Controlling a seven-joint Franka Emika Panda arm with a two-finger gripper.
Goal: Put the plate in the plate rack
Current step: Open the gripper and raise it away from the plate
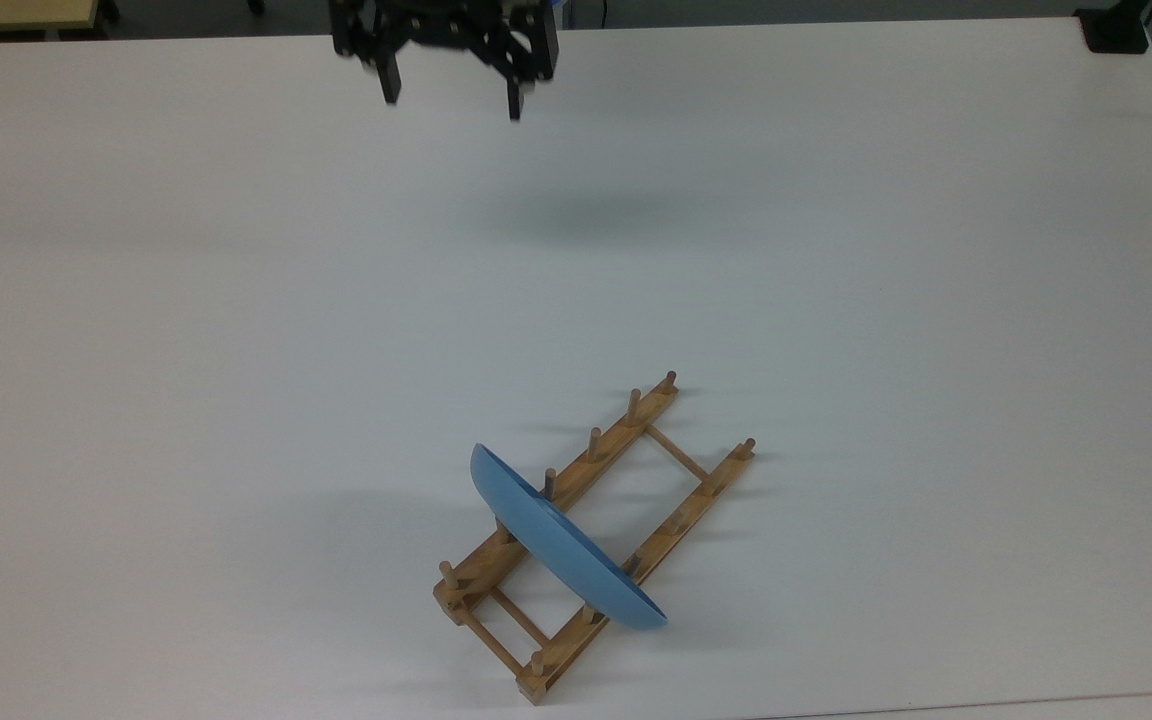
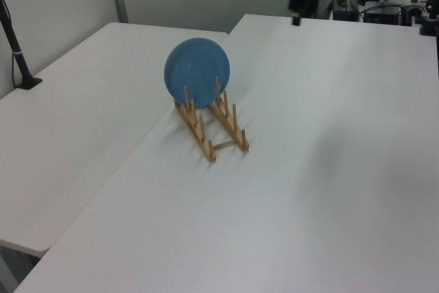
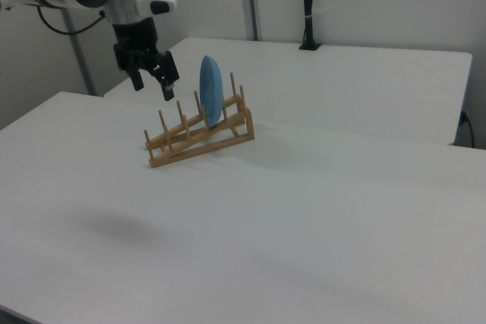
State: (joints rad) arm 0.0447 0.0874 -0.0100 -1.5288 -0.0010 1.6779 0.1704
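The light-blue plate (image 1: 564, 550) stands on edge in the wooden plate rack (image 1: 678, 510), slotted between pegs toward the rack's near end in the top view and leaning a little against them; in the left view its round face (image 2: 197, 71) shows above the rack (image 2: 210, 126), and in the right view it appears edge-on (image 3: 210, 91), upright among the pegs of the rack (image 3: 199, 136). The rack lies on the white surface (image 1: 236, 350), angled from near-left to far-right in the top view. The tool (image 1: 448, 100) hangs well apart from the plate, at the far edge of the top view, its two black fingers (image 1: 391, 78) spread apart and holding nothing. In the right view the tool (image 3: 151, 84) hangs above the surface (image 3: 319, 210), to the left of the rack, fingers pointing down.
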